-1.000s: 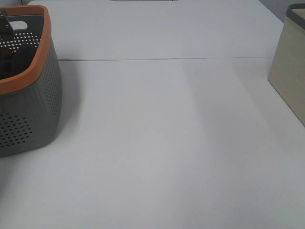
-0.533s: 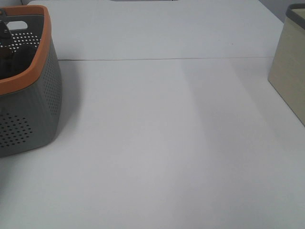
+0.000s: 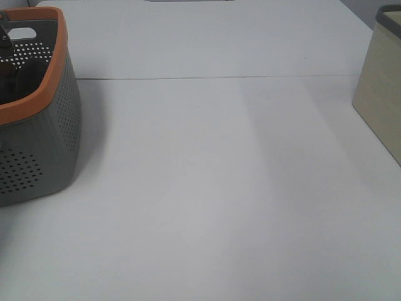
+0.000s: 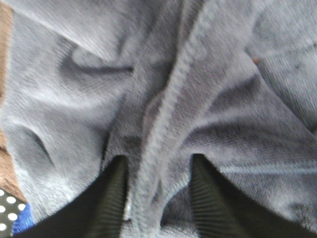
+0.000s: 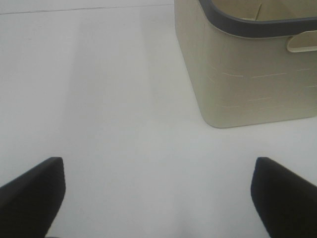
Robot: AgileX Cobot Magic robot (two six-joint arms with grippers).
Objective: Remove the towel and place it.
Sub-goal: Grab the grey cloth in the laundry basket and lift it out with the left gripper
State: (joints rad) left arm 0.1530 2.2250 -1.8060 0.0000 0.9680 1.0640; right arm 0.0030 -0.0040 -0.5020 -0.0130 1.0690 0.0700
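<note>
The towel [image 4: 208, 99], dark charcoal-navy plush, fills the left wrist view in crumpled folds. My left gripper [image 4: 156, 198] is down inside the grey basket with the orange rim [image 3: 59, 69]. Its two black fingers [image 4: 111, 198] are still closing on a raised fold with the stitched hem between them. In the exterior high view only a dark bit of that arm [image 3: 4, 37] and dark cloth [image 3: 25, 75] show inside the basket. My right gripper [image 5: 158, 186] is open and empty, hovering over bare white table.
A brown cloth [image 4: 4, 59] and a bit of bright blue cloth [image 4: 22, 223] lie beside the towel in the basket. A beige bin with a grey rim [image 5: 247, 74] stands at the right edge of the table [image 3: 382, 88]. White table [image 3: 213, 175] lies between.
The left arm has sunk slightly lower into the basket. The right arm and the bin have not moved.
</note>
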